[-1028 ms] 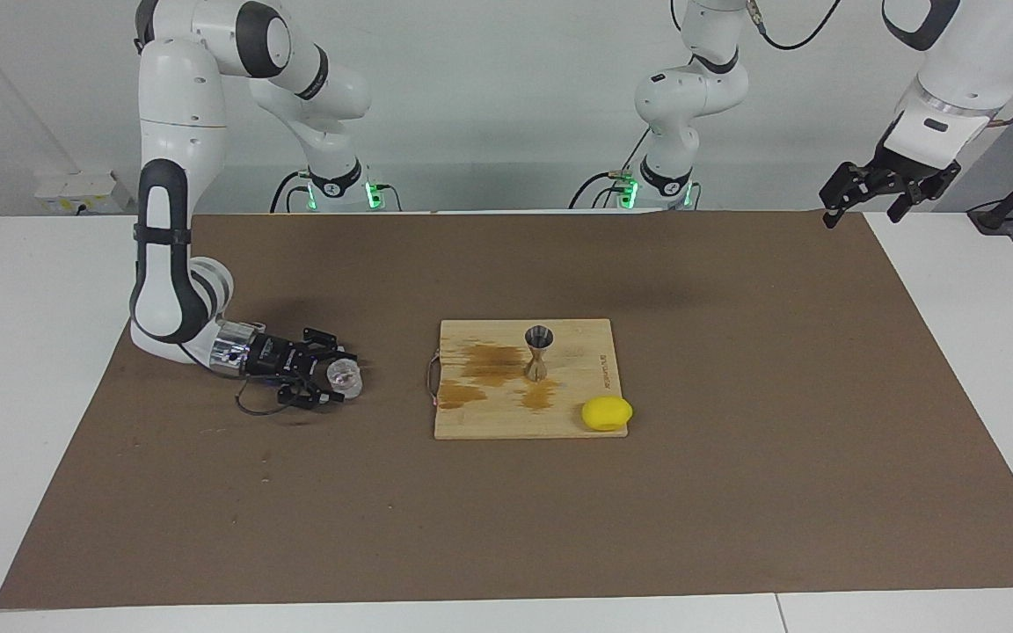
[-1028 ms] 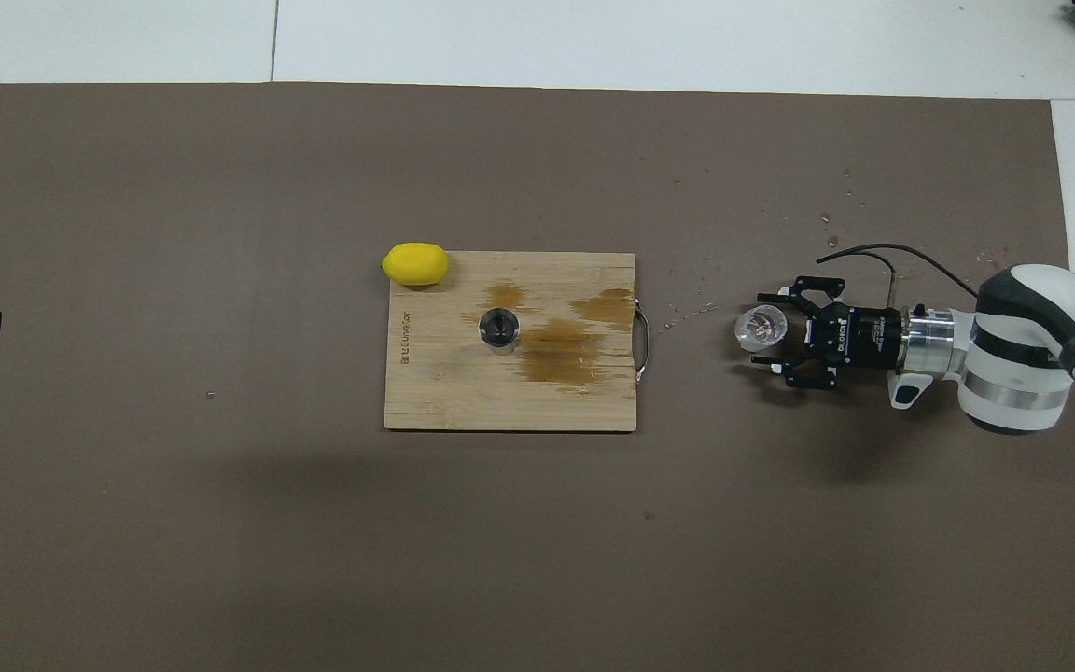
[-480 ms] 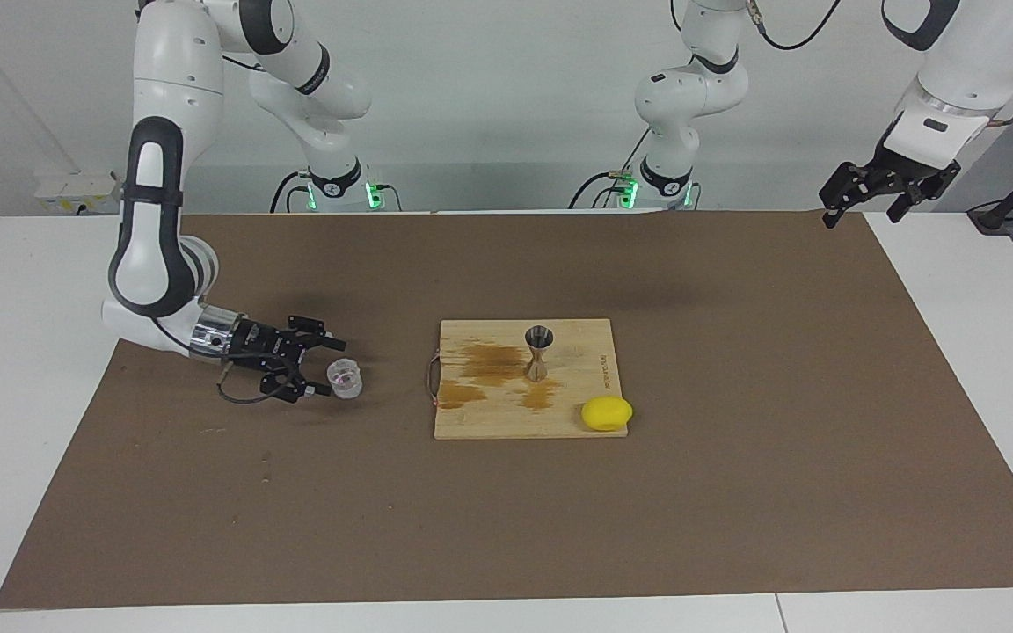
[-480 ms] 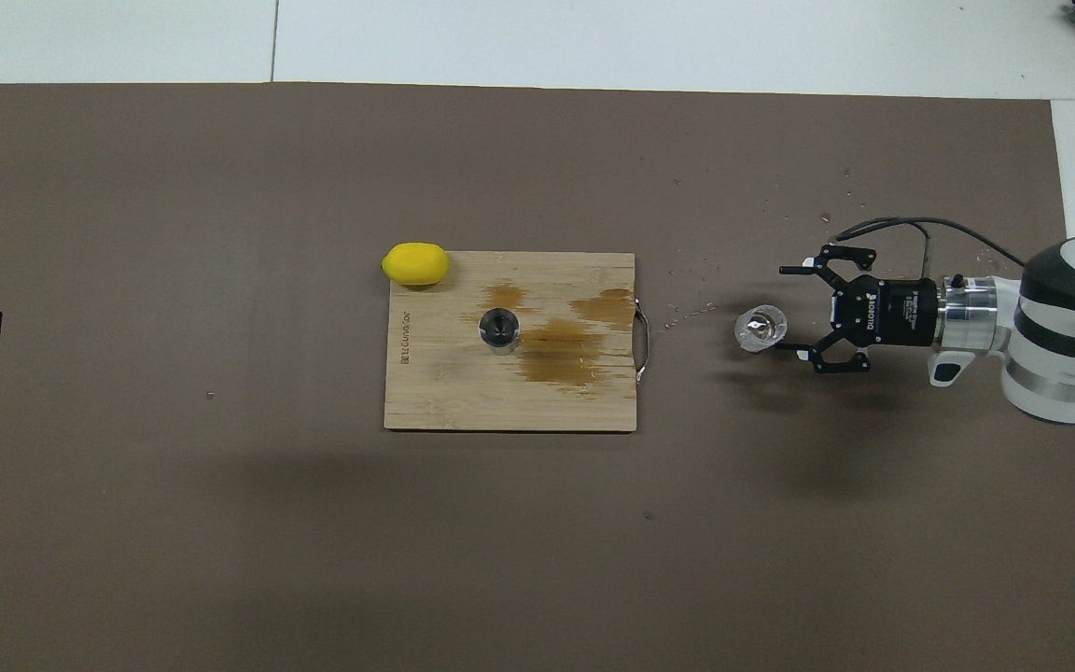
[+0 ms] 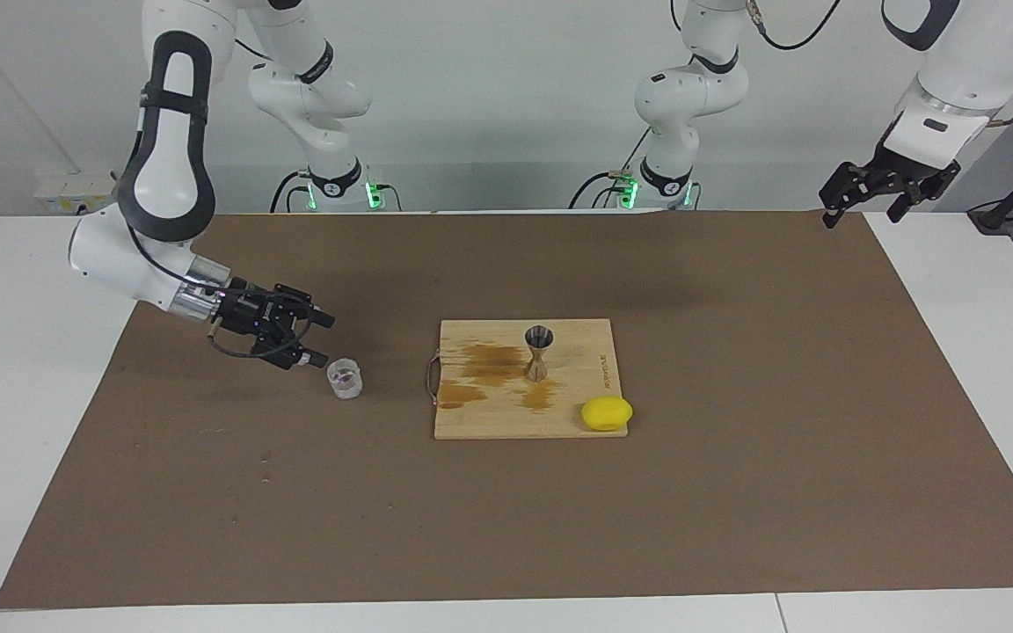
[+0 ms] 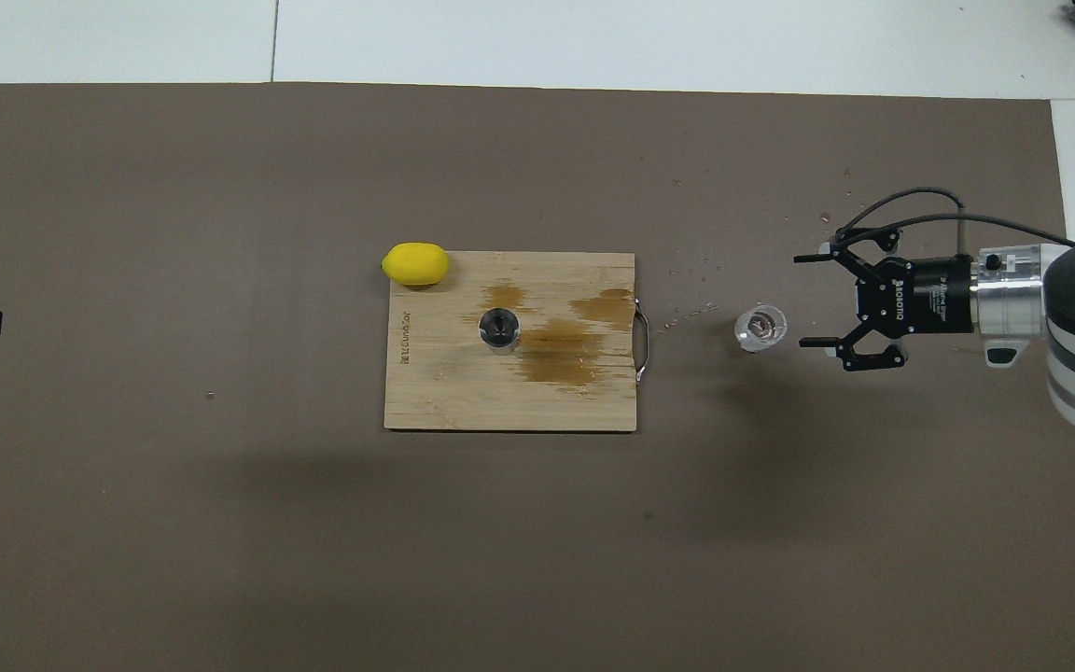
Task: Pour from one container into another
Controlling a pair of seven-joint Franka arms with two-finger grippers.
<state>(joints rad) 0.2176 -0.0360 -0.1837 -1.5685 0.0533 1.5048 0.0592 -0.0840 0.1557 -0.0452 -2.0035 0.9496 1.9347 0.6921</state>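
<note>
The small clear glass cup (image 5: pixel 346 378) with a pinkish tint stands upright on the brown mat, beside the wooden board toward the right arm's end; it also shows in the overhead view (image 6: pixel 760 329). The steel hourglass jigger (image 5: pixel 539 352) stands upright on the board, and shows from above in the overhead view (image 6: pixel 498 329). My right gripper (image 5: pixel 324 341) is open and empty, raised a little above the mat, apart from the glass; it also shows in the overhead view (image 6: pixel 801 301). My left gripper (image 5: pixel 858 207) waits open, high over the mat's corner at the left arm's end.
The wooden board (image 5: pixel 489 418) has wet brown stains and a wire handle on the side toward the glass. A yellow lemon (image 5: pixel 607 413) lies at the board's corner toward the left arm's end. Small droplets dot the mat near the glass.
My right gripper has let go of the glass, drawn back from it and risen. The glass stays standing on the mat. The left arm has not moved.
</note>
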